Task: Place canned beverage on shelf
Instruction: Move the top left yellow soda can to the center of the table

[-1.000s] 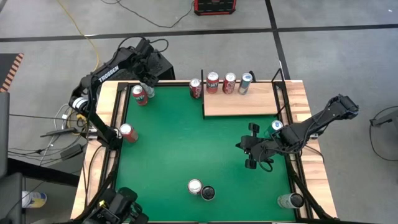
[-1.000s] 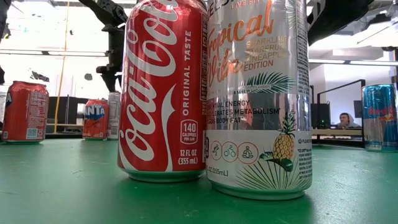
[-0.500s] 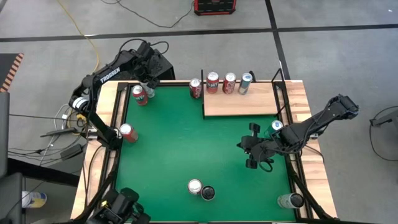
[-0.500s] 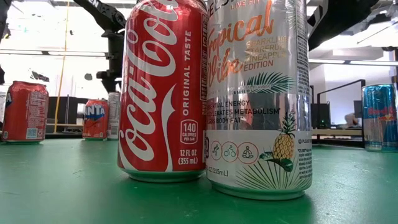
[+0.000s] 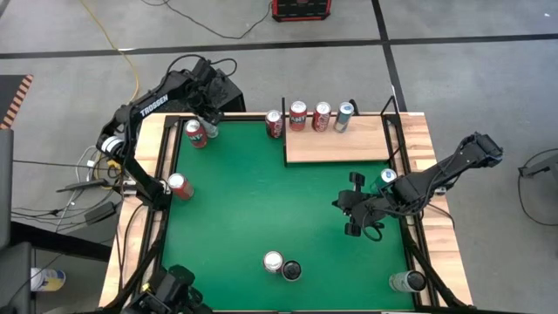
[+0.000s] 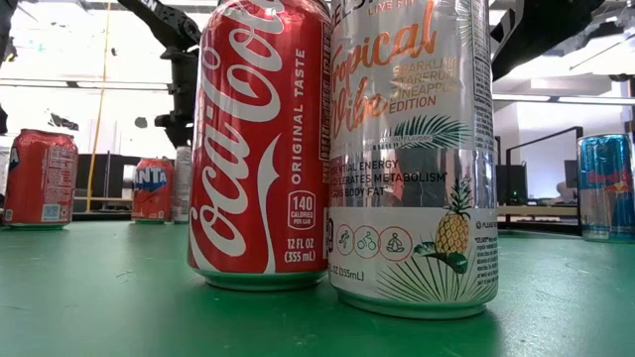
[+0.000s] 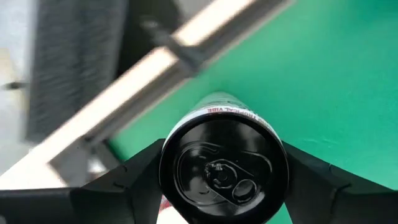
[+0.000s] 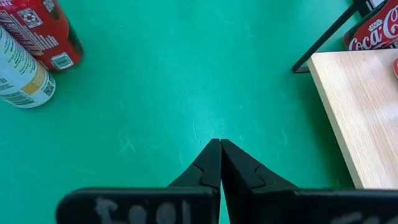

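My worktop [image 5: 253, 218] wears a matt green cover, faintly scuffed, edged by pale bare-wood rails [image 5: 166, 157]. The shelf [image 5: 336, 144] is smooth light wood-grain board with thin black posts [image 8: 323, 37]. Between the matt black plastic fingers [image 7: 124, 186] of my left pincer [image 7: 224, 180] sits a slim can [image 7: 224, 165], its dark metal lid glossy. Up close, a red cola can [image 6: 260, 149] and a silver pineapple-print can [image 6: 412, 159] gleam, printed aluminium. My right pincer [image 8: 220, 163] looks dull black plastic.

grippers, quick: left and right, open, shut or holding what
Left gripper: fingers against both sides of a black-topped can.
Right gripper: shut, empty, above the green table.
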Tool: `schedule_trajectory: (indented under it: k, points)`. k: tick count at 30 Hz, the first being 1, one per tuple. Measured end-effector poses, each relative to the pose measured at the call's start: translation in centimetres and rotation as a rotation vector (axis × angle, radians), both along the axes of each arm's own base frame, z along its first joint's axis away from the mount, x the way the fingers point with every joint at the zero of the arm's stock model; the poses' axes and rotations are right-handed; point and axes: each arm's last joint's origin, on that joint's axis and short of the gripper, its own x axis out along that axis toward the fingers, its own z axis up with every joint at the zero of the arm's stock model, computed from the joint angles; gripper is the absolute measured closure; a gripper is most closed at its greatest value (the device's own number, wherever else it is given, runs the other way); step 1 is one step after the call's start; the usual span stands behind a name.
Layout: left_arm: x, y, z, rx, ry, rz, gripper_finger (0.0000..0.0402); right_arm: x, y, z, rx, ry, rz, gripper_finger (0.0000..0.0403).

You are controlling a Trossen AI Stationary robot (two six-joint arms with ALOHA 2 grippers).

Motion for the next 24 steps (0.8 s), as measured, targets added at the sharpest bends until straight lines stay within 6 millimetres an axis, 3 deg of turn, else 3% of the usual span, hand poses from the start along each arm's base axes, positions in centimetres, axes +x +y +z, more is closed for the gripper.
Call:
schedule_trajectory:
  k: [4, 8, 17, 21, 24]
  points:
    - [1.1, -1.5, 1.4, -0.052, -0.139, -0.102, 0.0162, 0.0, 0.0, 0.0, 0.000, 0.000, 0.000, 0.0372]
    - [3.1, -4.4, 3.7, -0.059, -0.234, -0.244, 0.0162, 0.0, 0.0, 0.0, 0.000, 0.001, -0.001, 0.0372]
    - [9.9, -15.5, 7.6, -0.015, -0.325, -0.647, 0.0162, -0.2, -0.1, 0.3, 0.011, -0.016, -0.001, 0.0372]
    - [12.7, -20.1, 8.2, 0.049, -0.371, -0.821, 0.0162, -0.7, -0.3, 1.0, 0.033, -0.053, -0.003, 0.0372]
    - [13.5, -22.8, 7.8, 0.066, -0.337, -0.913, 0.0162, -0.9, -0.4, 1.5, 0.046, -0.078, -0.002, 0.0372]
